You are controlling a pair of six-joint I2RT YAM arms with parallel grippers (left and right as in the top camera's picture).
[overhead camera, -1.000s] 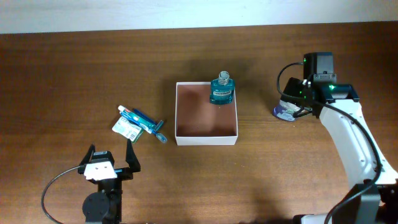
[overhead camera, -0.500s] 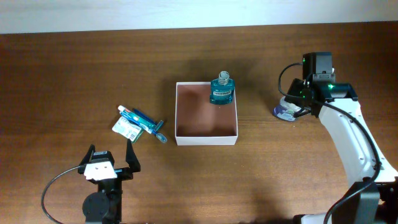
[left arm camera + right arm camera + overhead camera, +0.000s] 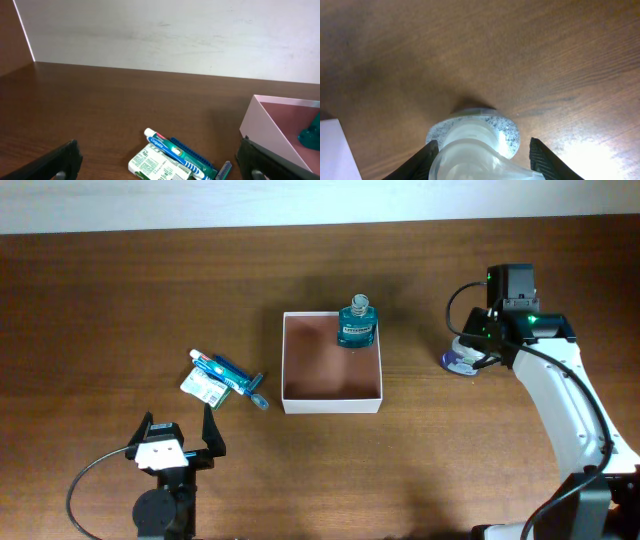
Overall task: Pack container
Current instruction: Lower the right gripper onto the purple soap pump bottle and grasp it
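The container (image 3: 332, 404) is a shallow white-walled box with a reddish-brown inside at the table's middle; it also shows in the left wrist view (image 3: 265, 125). A teal bottle (image 3: 356, 325) stands upright in its far right corner. My right gripper (image 3: 480, 345) is down over a white-and-purple bottle (image 3: 460, 360) to the right of the container. In the right wrist view the fingers (image 3: 482, 160) straddle the bottle's top (image 3: 475, 145), with a gap on the right side. My left gripper (image 3: 178, 430) is open and empty near the front left.
A toothpaste tube (image 3: 172, 146), a green-and-white box (image 3: 157, 165) and a blue razor (image 3: 223, 170) lie together left of the container, in front of my left gripper (image 3: 160, 162). They also show in the overhead view (image 3: 222, 376).
My right gripper has shifted slightly over the white-and-purple bottle. The left arm and the other things have not moved.
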